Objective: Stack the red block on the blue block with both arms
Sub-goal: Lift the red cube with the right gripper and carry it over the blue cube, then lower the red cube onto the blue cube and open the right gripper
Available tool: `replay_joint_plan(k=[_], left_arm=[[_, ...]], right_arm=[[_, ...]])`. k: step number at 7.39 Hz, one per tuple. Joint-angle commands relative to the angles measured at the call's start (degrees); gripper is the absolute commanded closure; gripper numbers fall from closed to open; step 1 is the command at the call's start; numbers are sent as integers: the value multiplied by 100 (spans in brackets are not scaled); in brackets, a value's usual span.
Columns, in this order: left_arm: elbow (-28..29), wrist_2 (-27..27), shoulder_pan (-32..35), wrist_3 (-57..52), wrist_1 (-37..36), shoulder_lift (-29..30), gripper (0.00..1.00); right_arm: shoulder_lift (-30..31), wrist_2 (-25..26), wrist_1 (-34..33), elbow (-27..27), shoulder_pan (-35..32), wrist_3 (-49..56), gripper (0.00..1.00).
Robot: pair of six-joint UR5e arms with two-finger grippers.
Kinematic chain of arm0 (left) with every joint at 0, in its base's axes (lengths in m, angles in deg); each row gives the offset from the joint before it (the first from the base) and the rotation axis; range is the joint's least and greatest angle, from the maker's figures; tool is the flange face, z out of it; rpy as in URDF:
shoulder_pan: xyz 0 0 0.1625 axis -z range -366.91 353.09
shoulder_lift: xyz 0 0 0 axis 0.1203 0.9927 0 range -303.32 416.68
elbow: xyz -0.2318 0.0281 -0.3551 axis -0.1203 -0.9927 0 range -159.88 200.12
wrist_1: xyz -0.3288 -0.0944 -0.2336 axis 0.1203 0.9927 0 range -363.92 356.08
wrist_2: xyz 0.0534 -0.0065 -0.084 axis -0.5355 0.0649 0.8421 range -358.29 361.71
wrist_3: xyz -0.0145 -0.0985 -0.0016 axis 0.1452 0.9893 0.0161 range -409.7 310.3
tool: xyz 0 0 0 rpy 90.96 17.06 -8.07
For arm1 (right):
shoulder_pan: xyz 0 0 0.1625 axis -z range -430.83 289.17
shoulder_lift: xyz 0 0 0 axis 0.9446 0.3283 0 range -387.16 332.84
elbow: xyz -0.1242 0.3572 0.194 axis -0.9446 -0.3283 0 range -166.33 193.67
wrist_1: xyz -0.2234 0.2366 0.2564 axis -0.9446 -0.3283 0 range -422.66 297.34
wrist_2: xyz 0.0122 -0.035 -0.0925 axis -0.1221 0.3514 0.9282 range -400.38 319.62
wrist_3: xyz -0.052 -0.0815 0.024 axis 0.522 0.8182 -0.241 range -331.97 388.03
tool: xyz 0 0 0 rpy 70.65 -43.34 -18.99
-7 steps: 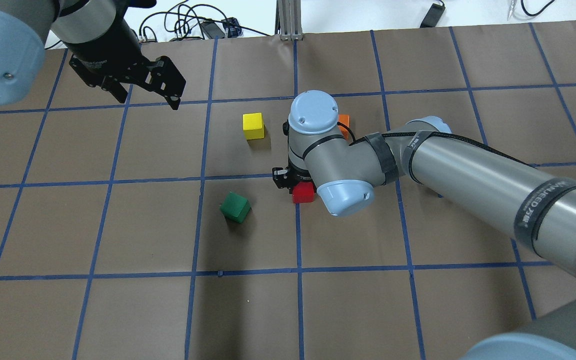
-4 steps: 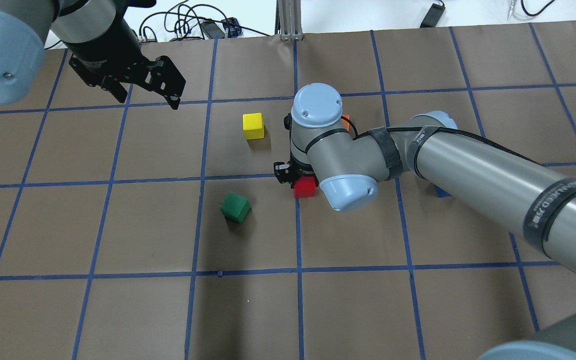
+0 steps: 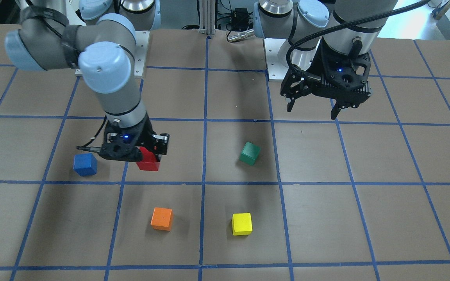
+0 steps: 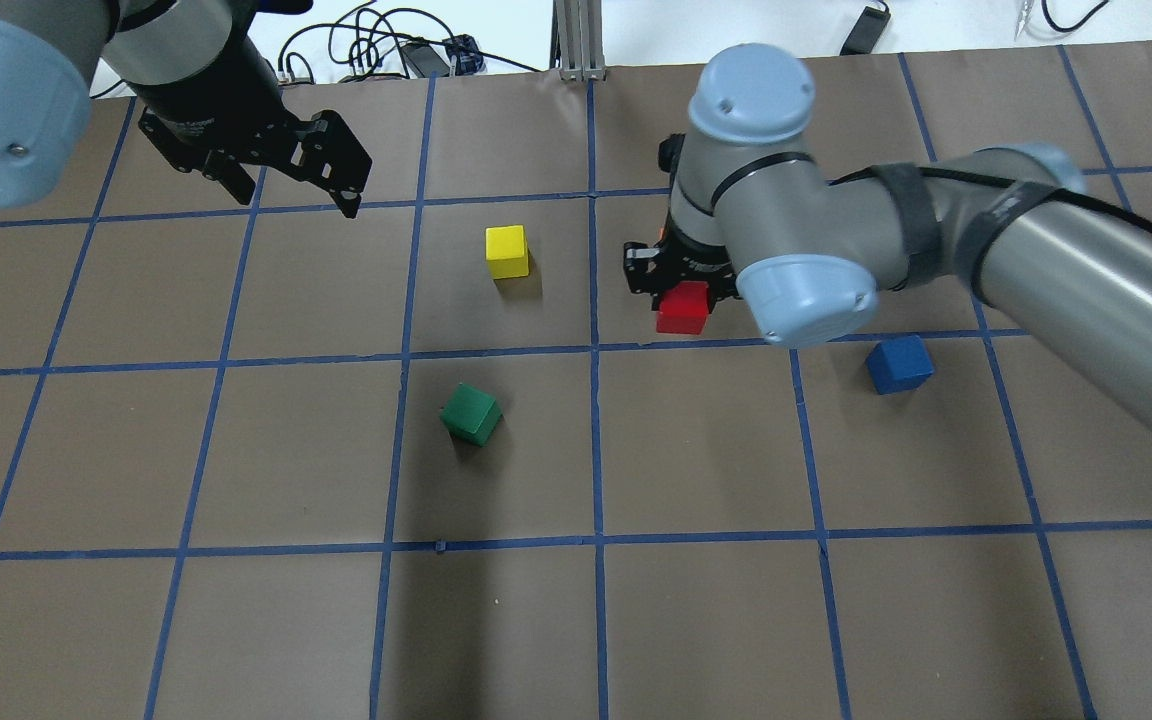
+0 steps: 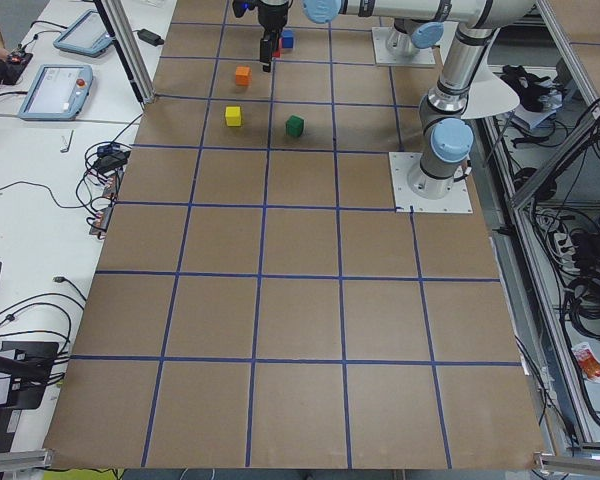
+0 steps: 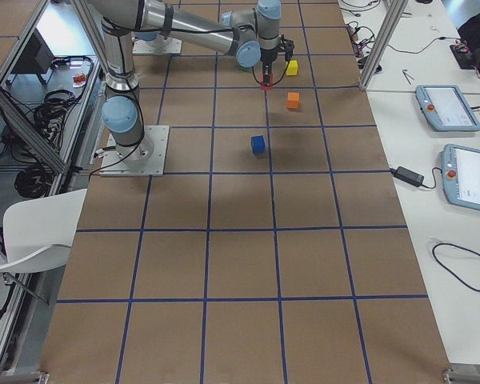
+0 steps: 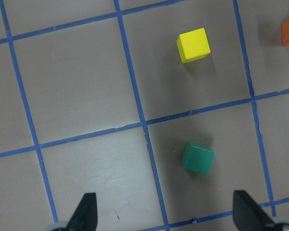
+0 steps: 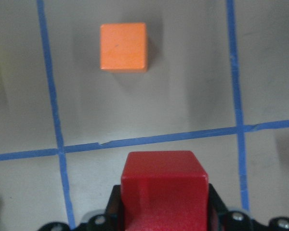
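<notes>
My right gripper (image 4: 682,300) is shut on the red block (image 4: 682,308) and holds it above the table; it also shows in the front view (image 3: 148,160) and fills the bottom of the right wrist view (image 8: 164,190). The blue block (image 4: 899,364) sits alone on the mat to the right of the held block, about one grid cell away; it also shows in the front view (image 3: 85,164). My left gripper (image 4: 294,200) hangs open and empty high over the far left of the table, its fingers (image 7: 86,214) spread wide.
A yellow block (image 4: 507,251) and a green block (image 4: 470,414) lie left of the red block. An orange block (image 3: 161,218) lies beyond it, hidden under my right arm in the overhead view. Cables lie past the table's far edge.
My right gripper has lifted the red block and carried it rightward and farther out. The arm's swing has uncovered the blue block. The left arm has not moved.
</notes>
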Motion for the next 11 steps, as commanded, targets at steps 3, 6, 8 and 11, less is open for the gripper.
replay_joint_plan(k=[3,6,8,11], left_arm=[[35,0,-17,328,49,-33,0],[18,-9,-70,241,76,-59,0],[18,0,-88,258,93,-103,0],[18,0,-88,249,84,-77,0]], right_arm=[[204,274,557,88,1463,1980,100],[187,275,426,518,1976,3128,100],[187,275,199,834,1976,3443,100],[160,292,-479,1125,1994,3797,100]])
